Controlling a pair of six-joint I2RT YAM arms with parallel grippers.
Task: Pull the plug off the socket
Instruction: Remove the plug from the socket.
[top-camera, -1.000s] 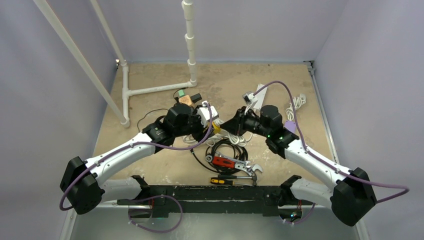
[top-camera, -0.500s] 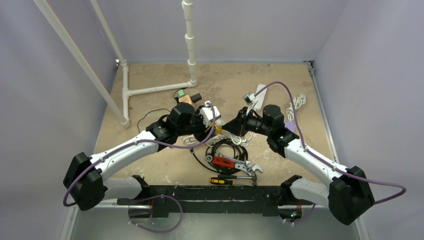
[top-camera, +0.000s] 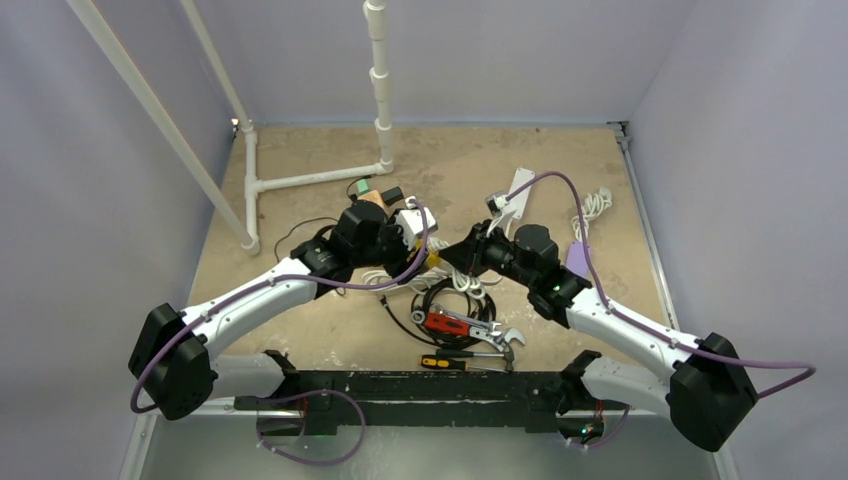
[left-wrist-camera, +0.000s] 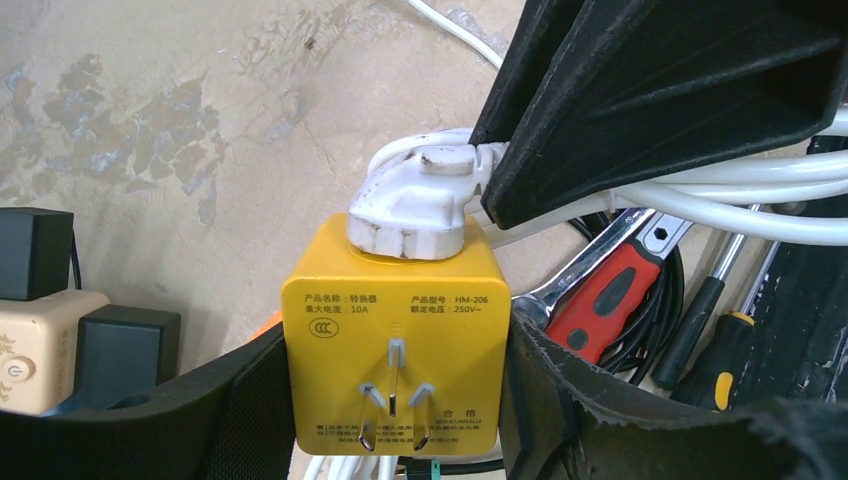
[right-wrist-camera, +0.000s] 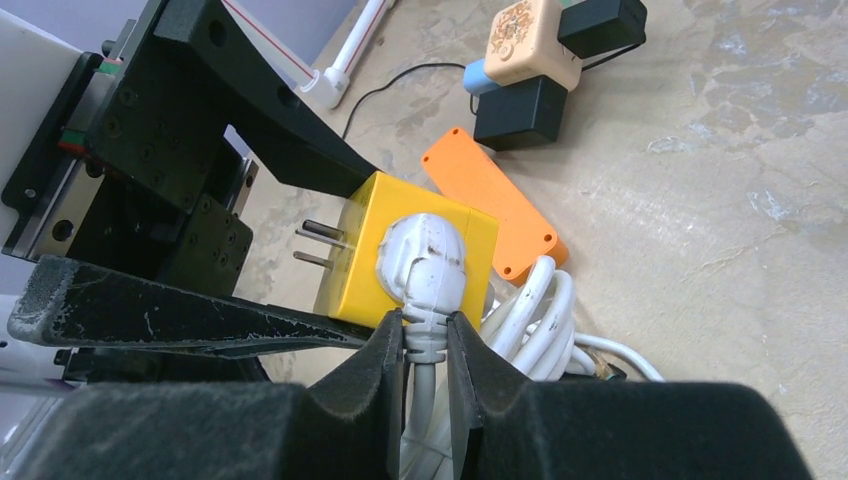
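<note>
gripping the yellow socket (left-wrist-camera: 395, 300) by two opposite sides, the left gripper (left-wrist-camera: 395, 400) has the cube clenched between its black pads, lifted off the table (top-camera: 450, 160). the socket's own prongs (left-wrist-camera: 395, 385) stick out of the face turned toward the left wrist camera. the white plug (right-wrist-camera: 422, 262) is seated flat in another face, with no gap showing between plug and socket.

the right gripper (right-wrist-camera: 425, 340) comes in from the 3 o'clock side in the top view. its fingers are pinched tight on the ribbed neck of the plug, just behind the plug's head. the white cord (right-wrist-camera: 530, 310) loops away under this gripper.

in the top view the socket is mostly hidden between the two grippers, so it seems to sit near the table's middle.

from the right wrist, an orange block (right-wrist-camera: 490, 200) lies at 1 o'clock of the socket, just beside it, and a beige charger (right-wrist-camera: 530, 40) sits farther out the same way. from the left wrist, a red-handled wrench (left-wrist-camera: 600, 300) lies at 3 o'clock of the socket, with a screwdriver (left-wrist-camera: 700, 330) beyond it.
</note>
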